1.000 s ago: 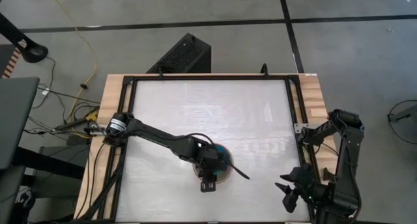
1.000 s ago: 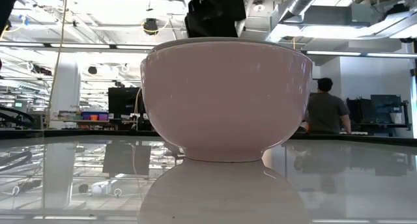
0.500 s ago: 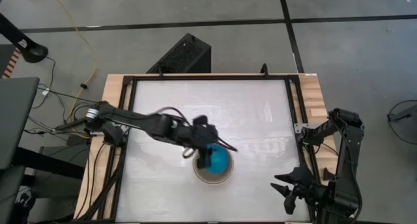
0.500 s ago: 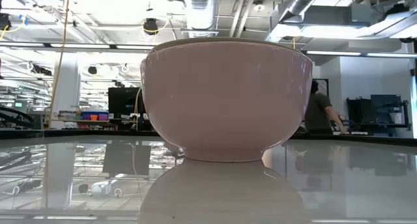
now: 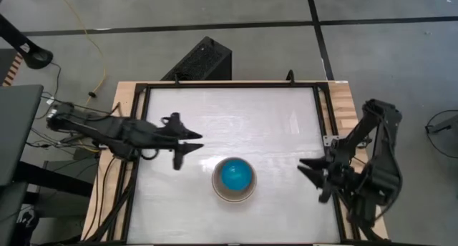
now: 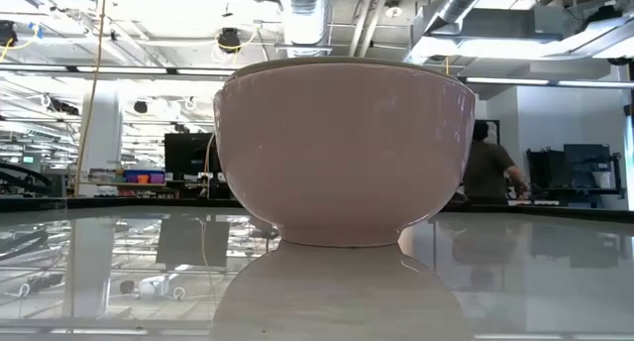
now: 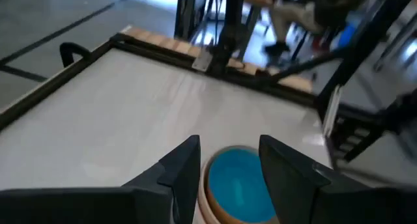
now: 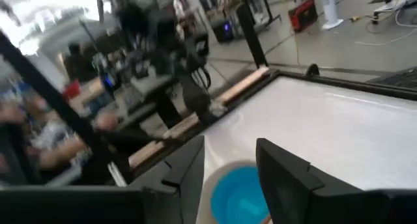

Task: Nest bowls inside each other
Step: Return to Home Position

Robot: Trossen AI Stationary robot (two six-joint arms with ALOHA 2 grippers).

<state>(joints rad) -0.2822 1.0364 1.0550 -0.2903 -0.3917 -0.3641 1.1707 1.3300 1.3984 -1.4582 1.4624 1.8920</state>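
Nested stack of bowls (image 5: 234,180) on the bench (image 5: 236,110), a little nearer than the middle, roughly centred between the arms. From above, only the innermost bright blue bowl (image 5: 236,176) and a ring of pale rims around it show. The low view shows the outer bowl (image 6: 342,153) as a glossy, pale, steep-walled shell on a narrow foot. The left claw (image 5: 187,147) hangs to the left of the stack, fingers spread and empty. The right claw (image 5: 313,176) hangs to its right, likewise spread and empty. Neither touches the bowls.

Handling, as judged: the plastic is probably light and stiff, not fragile, and its smooth walls are likely slippery. The best hold is the outer bowl's rim, one finger inside and one outside. A pinch on the blue rim alone would likely lift only that bowl. A person (image 6: 490,168) stands in the room beyond.
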